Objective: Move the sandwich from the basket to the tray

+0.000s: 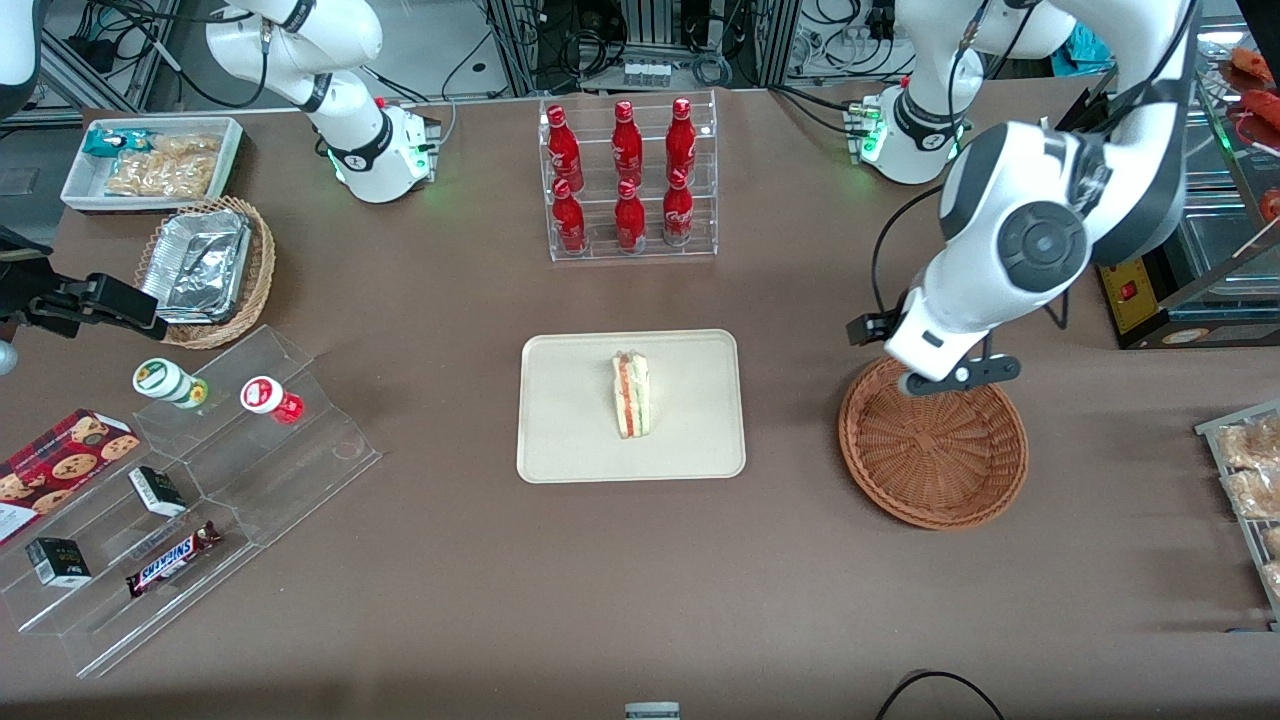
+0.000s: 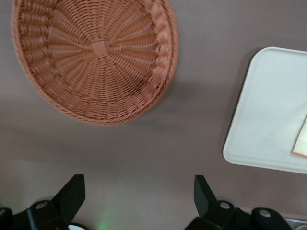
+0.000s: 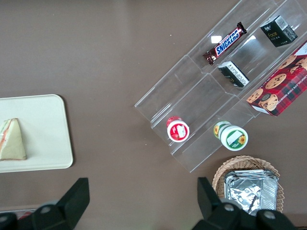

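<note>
Premises present as a robotics lab dressed as a snack shop. Cable bundles (image 1: 600,45) and aluminium framing (image 1: 520,45) line the edge of a brown table (image 1: 450,620). Retail stock is displayed on it: a bottle rack (image 1: 628,178), a stepped acrylic stand (image 1: 190,500) holding a Snickers bar (image 1: 172,560), and a cookie box (image 1: 60,465).

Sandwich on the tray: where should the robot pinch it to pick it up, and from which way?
Probably from straight above, fingers closing on the two flat bread faces of the sandwich. It stands on edge on the tray, filling stripe up, so those faces are free. The gripper hangs open near the basket.
</note>
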